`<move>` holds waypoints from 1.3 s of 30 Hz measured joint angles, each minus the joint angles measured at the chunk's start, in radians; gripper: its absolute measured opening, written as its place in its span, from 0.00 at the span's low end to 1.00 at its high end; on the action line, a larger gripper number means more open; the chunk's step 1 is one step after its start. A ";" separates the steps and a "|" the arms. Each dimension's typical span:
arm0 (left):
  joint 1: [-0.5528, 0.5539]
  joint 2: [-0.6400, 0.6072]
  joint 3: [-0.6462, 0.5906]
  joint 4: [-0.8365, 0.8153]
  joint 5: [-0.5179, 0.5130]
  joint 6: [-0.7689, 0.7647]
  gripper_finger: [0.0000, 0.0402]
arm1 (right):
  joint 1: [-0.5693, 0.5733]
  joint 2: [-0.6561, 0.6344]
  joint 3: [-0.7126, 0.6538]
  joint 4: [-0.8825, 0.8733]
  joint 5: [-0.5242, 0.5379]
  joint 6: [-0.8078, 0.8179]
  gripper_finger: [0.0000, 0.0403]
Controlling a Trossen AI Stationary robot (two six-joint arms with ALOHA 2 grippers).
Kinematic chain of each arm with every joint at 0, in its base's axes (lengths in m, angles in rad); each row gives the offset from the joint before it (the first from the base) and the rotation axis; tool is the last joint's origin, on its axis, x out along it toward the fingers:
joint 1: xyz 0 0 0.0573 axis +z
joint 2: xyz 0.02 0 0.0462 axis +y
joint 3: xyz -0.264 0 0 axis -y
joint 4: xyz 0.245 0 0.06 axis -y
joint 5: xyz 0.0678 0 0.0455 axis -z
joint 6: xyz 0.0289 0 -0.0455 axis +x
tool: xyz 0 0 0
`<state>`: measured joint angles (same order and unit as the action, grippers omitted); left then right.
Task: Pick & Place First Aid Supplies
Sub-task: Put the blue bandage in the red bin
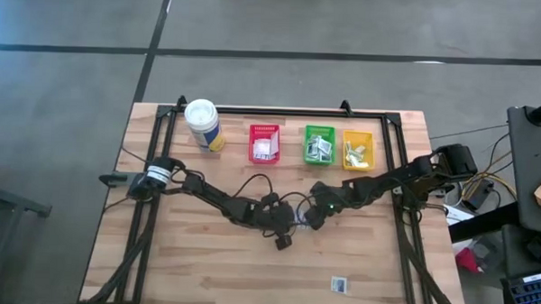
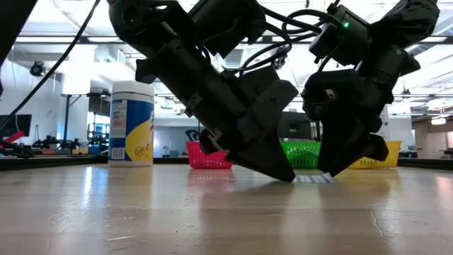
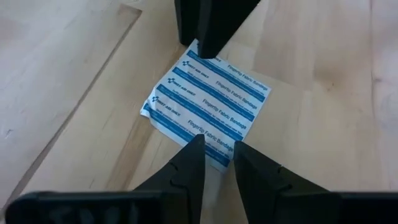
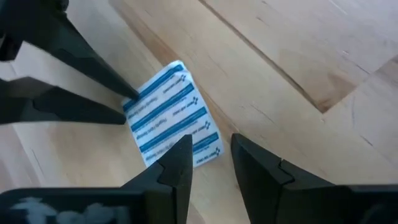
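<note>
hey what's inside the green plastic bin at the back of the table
The green plastic bin holds a loose pile of small white paper packets, seen from above. How many there are, and what lies beneath the top ones, cannot be seen.

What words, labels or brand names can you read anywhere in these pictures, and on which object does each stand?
"Fingertip Fabric Bandage": repeated on the white bands between the dark-blue stripes of the flat white paper packet lying on the wooden table.
A second short phrase beside a small emblem on those same bands: too small to read.
Print on the yellow label of the white cylindrical canister: too blurred to read.
Print on the small packet near the table's front edge: too small to read.
</note>
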<state>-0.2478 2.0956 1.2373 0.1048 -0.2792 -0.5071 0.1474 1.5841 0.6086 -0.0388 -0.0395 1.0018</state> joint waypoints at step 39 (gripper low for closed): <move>-0.003 0.001 0.000 0.012 0.019 -0.025 0.23 | -0.012 0.013 -0.003 0.006 -0.140 0.103 0.23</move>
<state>-0.2508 2.0970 1.2373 0.1166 -0.2604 -0.5317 0.1355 1.5970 0.6052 -0.0331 -0.1796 1.1053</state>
